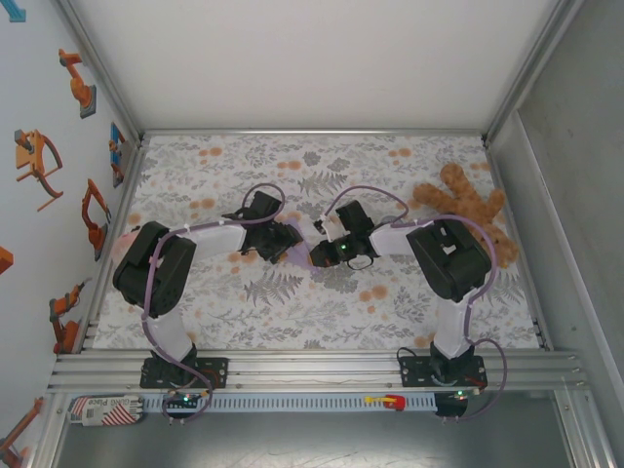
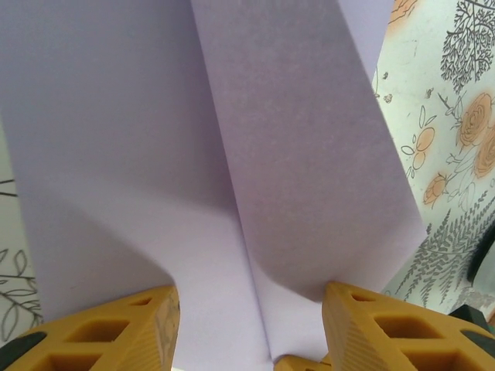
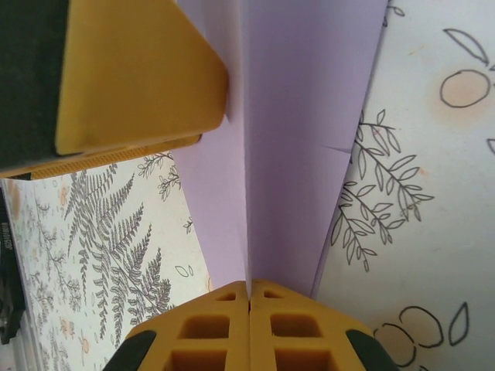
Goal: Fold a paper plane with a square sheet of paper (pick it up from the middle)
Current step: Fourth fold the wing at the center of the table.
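At the middle of the surface (image 1: 244,322), on a cloth printed with grey ferns and orange flowers, the two arms met head on, with the left gripper (image 1: 291,240) and the right gripper (image 1: 327,251) almost touching. Between them was the paper (image 2: 302,154), plain lavender and already creased, not lying flat. From the left wrist it showed as two broad flaps meeting along a crease that ran down toward the gap between the yellow fingers (image 2: 116,332). The right flap lapped over the left one. Its lower corner stuck out to the right, beyond the tip of the right-hand finger, and the left flap's lower edge reached the left-hand finger. The left gripper was half open, with one finger on either side of the paper. The flaps brushed the inner faces of the fingers, but whether they pressed the sheet could not be told. From the right wrist the paper stood on edge as a long folded strip running away from the camera, its crease rising straight from the fingertips. The right gripper was closed, its two yellow fingers tight together and pinching the paper at that crease. One finger of the left gripper lay against the strip's left face, farther along it. A small kink marked the strip's right edge. Whether the paper touched the cloth could not be told. A brown bear (image 1: 466,210) lay toward the far right of the surface, well apart from both grippers.
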Tool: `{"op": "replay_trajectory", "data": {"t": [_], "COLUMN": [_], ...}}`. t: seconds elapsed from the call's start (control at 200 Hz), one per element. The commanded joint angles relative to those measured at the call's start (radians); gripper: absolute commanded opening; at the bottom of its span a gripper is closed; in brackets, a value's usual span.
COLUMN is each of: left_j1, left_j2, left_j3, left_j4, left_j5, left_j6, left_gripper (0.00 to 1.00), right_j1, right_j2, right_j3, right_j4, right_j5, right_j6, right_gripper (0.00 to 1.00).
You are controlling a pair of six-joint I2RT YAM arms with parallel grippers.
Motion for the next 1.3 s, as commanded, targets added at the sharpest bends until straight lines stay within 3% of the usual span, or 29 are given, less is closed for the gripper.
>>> {"op": "replay_trajectory", "data": {"t": [0.0, 0.215, 0.411, 0.631, 0.896, 1.297], "left_j1": [0.011, 0.049, 0.058, 0.046, 0.033, 0.032], "left_j2": [-0.057, -0.139, -0.14, -0.073, 0.017, 0.069], "left_j3": [0.028, -0.071, -0.179, -0.236, -0.261, -0.259], "left_j4": [-0.026, 0.148, 0.352, 0.558, 0.739, 0.72], "left_j5": [0.004, 0.047, 0.12, 0.185, 0.239, 0.224], "left_j6": [0.061, 0.065, 0.054, 0.028, -0.017, -0.024], "left_gripper": [0.54, 0.5, 0.28, 0.14, 0.1, 0.09], "right_j1": [-0.018, -0.028, -0.04, -0.049, -0.057, -0.06], "right_j2": [0.025, 0.031, 0.04, 0.046, 0.053, 0.068], "right_j3": [-0.009, -0.006, -0.014, -0.015, -0.013, 0.009], "right_j4": [0.018, 0.023, 0.053, 0.059, 0.044, -0.004], "right_j5": [-0.035, -0.073, -0.099, -0.109, -0.108, -0.1], "right_j6": [0.035, 0.065, 0.103, 0.124, 0.132, 0.127], "right_gripper": [0.0, 0.0, 0.0, 0.0, 0.0, 0.01]}}
